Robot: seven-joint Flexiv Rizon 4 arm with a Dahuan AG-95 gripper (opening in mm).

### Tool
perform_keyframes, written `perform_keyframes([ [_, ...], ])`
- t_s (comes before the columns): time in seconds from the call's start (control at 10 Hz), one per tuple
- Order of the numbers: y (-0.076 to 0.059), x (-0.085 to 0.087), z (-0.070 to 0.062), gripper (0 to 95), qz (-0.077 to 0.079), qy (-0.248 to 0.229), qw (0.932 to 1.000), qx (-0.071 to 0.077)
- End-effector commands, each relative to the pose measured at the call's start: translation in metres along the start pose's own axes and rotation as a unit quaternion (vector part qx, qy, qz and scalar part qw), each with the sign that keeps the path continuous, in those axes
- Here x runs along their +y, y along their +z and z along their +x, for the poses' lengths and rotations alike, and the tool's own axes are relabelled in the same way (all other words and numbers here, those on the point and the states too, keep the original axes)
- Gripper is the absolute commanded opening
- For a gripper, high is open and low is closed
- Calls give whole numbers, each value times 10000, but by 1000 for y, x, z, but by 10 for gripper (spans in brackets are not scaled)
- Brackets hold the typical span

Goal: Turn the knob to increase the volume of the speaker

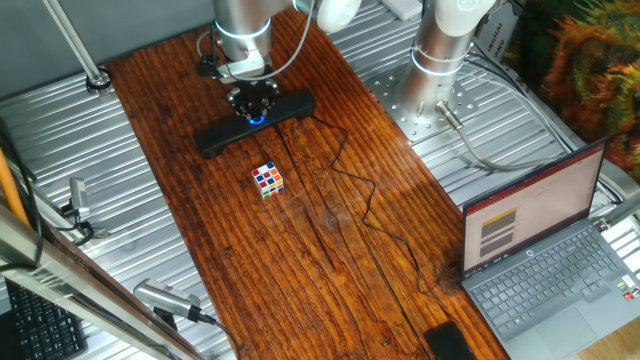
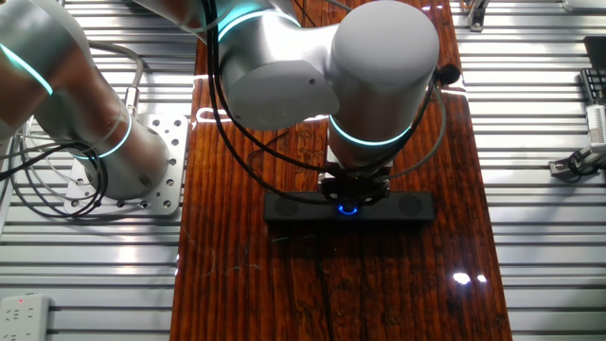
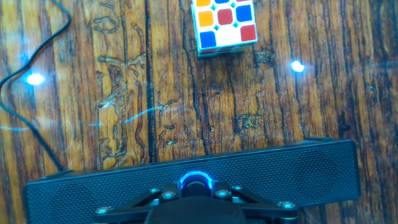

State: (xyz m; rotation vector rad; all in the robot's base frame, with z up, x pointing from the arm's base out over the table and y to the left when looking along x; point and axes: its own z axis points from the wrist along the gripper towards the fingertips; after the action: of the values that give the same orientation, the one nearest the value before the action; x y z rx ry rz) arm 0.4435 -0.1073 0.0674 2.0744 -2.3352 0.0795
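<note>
The speaker is a long black bar lying across the far part of the wooden table. It also shows in the other fixed view and in the hand view. The knob sits at its middle, ringed by blue light, and its glow shows in both fixed views. My gripper stands straight down over the bar's middle. Its fingers are closed against the knob from both sides. Most of the knob is hidden by the hand.
A multicoloured puzzle cube lies in front of the speaker. A thin black cable runs from the bar across the wood. An open laptop stands at the right. A second arm's base stands behind.
</note>
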Motion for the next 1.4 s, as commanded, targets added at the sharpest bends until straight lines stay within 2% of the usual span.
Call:
perform_keyframes([
  [0.1,0,0,0,0,-18,131,9999,-37],
  [1.0,0,-1,0,0,-9,616,9981,-35],
  [1.2,0,-1,0,0,-49,732,9973,-67],
  [1.4,0,-1,1,0,-11,833,9965,-47],
])
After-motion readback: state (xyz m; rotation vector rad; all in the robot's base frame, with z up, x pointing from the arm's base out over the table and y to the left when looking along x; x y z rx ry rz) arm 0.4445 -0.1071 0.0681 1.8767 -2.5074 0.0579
